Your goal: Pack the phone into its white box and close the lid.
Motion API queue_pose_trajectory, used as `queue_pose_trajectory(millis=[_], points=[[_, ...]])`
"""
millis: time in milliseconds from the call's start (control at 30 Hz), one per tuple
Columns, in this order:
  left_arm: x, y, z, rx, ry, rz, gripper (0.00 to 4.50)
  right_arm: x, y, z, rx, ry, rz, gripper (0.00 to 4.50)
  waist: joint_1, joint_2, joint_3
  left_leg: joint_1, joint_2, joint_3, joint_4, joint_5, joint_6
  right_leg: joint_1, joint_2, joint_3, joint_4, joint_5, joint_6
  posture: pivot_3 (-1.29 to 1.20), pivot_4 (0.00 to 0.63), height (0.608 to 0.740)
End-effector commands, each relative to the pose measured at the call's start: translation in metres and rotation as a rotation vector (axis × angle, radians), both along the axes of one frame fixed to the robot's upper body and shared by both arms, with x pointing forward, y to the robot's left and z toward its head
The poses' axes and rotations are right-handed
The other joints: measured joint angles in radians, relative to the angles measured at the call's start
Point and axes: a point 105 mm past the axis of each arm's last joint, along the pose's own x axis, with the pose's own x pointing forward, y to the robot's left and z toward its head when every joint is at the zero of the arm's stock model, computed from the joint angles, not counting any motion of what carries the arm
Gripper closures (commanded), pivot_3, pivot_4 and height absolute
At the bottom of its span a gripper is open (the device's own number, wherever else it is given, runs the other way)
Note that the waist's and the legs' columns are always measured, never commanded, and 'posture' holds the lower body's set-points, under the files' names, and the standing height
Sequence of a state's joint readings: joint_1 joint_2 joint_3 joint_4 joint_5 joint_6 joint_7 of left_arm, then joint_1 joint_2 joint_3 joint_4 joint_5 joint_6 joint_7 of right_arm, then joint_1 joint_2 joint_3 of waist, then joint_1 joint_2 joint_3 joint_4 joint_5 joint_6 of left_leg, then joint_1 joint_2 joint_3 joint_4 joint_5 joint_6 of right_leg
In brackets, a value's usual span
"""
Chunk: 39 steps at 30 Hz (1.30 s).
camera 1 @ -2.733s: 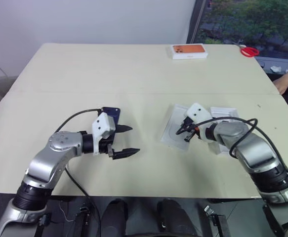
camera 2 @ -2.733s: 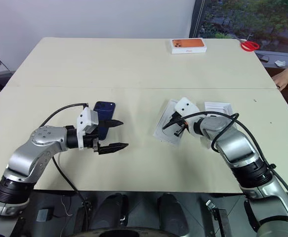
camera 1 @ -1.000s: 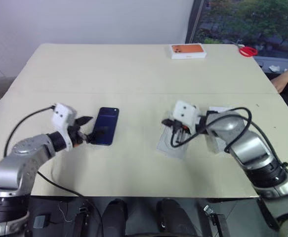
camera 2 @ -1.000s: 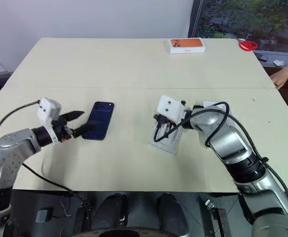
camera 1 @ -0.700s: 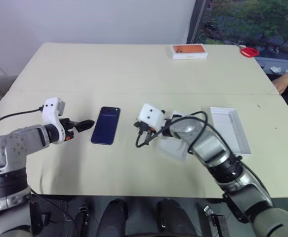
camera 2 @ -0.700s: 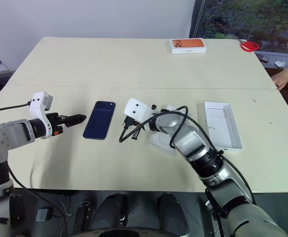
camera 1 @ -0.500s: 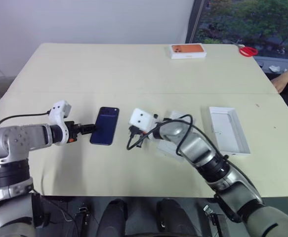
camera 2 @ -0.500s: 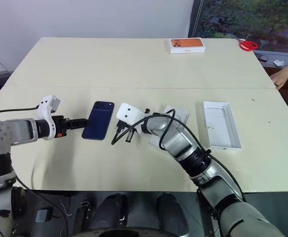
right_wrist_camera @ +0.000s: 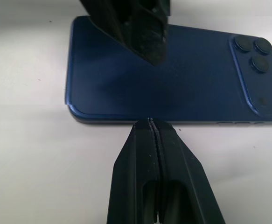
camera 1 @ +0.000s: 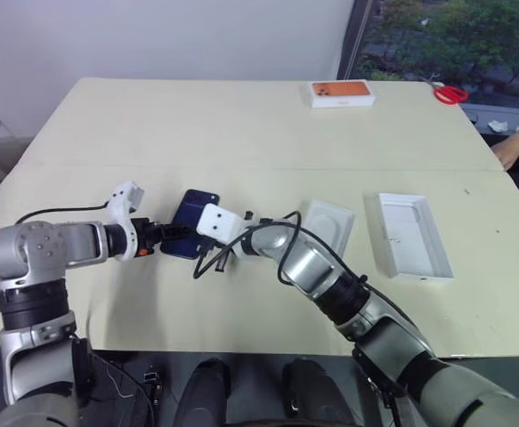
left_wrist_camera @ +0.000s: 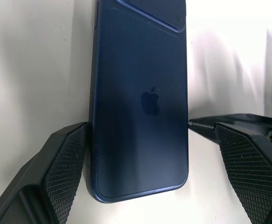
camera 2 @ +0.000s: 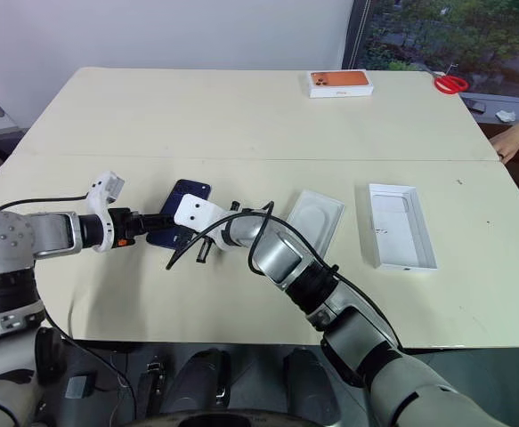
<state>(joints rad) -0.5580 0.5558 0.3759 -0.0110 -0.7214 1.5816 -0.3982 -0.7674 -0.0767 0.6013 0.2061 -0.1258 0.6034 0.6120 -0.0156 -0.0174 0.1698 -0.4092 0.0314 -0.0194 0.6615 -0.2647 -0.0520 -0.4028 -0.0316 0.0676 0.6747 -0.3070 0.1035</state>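
Both arms have converged on the phone, which lies back-up on the table. A second ago the right claw was over the insert with the oval recess, well to the phone's right; it has since swung across and now rests pinched shut with its tip against the phone's long edge. The left claw, then reaching over the phone, has drawn back to the left and come down, and stands wide open, one finger against the phone's edge and the other just beside the opposite edge, straddling its lower end without clamping. The phone has turned slightly on the table. The white box sits open and empty well to the right, near the insert. The move reads as the right claw bracing the phone so the left can take it; packing and closing are still ahead.
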Motion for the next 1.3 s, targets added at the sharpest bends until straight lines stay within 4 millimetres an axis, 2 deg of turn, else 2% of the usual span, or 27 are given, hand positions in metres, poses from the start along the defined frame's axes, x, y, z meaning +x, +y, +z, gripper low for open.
queue_pose_trajectory(millis=[33, 200, 433, 533, 733, 900, 1067, 1100, 1133, 1300], points=[[-0.010, -0.026, -0.010, -0.112, 0.060, -0.105, 0.00, -0.001, 0.008, 0.012, 0.028, -0.038, 0.026, 4.46, 0.000, 0.000, 0.000, 0.000, 0.000, 0.000, 0.000, 0.000, 0.000, 0.000, 0.000, 0.000, 0.000, 0.000, 0.000, 0.00, 0.150, 0.726], [-0.009, -0.027, -0.003, -0.171, 0.035, -0.106, 0.00, -0.001, 0.003, 0.010, 0.025, -0.039, 0.019, 4.46, 0.001, 0.000, 0.000, 0.000, 0.000, 0.000, 0.000, 0.000, 0.000, 0.000, 0.000, 0.000, 0.000, 0.000, 0.000, 0.00, 0.150, 0.726], [-0.006, -0.018, 0.002, -0.188, 0.032, -0.078, 0.00, -0.004, -0.001, 0.006, 0.020, -0.030, 0.015, 4.46, -0.005, 0.000, 0.000, 0.000, 0.000, 0.000, 0.000, 0.000, 0.000, 0.000, 0.000, 0.000, 0.000, 0.000, 0.000, 0.00, 0.150, 0.726], [-0.003, -0.012, 0.003, -0.182, 0.028, -0.052, 0.80, -0.005, -0.003, 0.006, 0.021, -0.028, 0.014, 4.50, -0.005, 0.000, 0.000, 0.000, 0.000, 0.000, -0.001, 0.000, 0.000, -0.001, 0.000, 0.000, 0.000, 0.000, 0.000, 0.00, 0.150, 0.726], [0.000, -0.004, 0.008, -0.180, 0.014, -0.021, 3.59, -0.008, -0.009, 0.013, 0.022, -0.039, 0.014, 4.50, -0.006, -0.001, 0.001, -0.001, 0.000, 0.000, -0.001, 0.000, 0.000, -0.002, 0.000, 0.000, 0.000, 0.000, 0.000, 0.00, 0.150, 0.726], [0.001, -0.003, 0.011, -0.210, 0.005, -0.006, 3.59, -0.011, -0.018, 0.027, 0.030, -0.065, 0.013, 4.50, -0.007, -0.001, 0.001, -0.001, 0.000, 0.000, -0.002, 0.000, -0.001, -0.002, 0.000, 0.000, 0.000, 0.000, 0.000, 0.00, 0.150, 0.726], [0.000, -0.004, 0.012, -0.254, -0.002, -0.009, 3.59, -0.022, -0.031, 0.045, 0.057, -0.075, 0.033, 4.50, -0.006, -0.001, 0.001, -0.001, 0.000, 0.000, -0.003, 0.001, -0.001, -0.003, 0.000, 0.000, 0.000, 0.000, 0.000, 0.00, 0.150, 0.726], [0.000, -0.005, 0.013, -0.259, -0.003, -0.011, 4.13, -0.024, -0.034, 0.048, 0.062, -0.076, 0.035, 4.50, -0.006, -0.001, 0.001, -0.001, 0.000, 0.000, -0.003, 0.001, -0.001, -0.003, 0.000, 0.000, -0.001, 0.000, 0.000, 0.00, 0.150, 0.726], [-0.001, -0.005, 0.013, -0.262, -0.005, -0.012, 4.37, -0.025, -0.038, 0.051, 0.065, -0.077, 0.036, 4.50, -0.006, -0.001, 0.001, -0.001, 0.000, 0.000, -0.003, 0.001, -0.001, -0.003, 0.000, 0.000, -0.001, 0.000, 0.000, 0.00, 0.150, 0.726], [0.001, -0.006, 0.016, -0.284, -0.011, -0.011, 4.45, -0.029, -0.064, 0.064, 0.080, -0.089, 0.016, 4.50, -0.005, -0.001, 0.001, -0.001, 0.000, -0.001, -0.003, 0.001, -0.001, -0.003, 0.000, 0.000, -0.001, 0.000, 0.000, 0.00, 0.150, 0.726]])
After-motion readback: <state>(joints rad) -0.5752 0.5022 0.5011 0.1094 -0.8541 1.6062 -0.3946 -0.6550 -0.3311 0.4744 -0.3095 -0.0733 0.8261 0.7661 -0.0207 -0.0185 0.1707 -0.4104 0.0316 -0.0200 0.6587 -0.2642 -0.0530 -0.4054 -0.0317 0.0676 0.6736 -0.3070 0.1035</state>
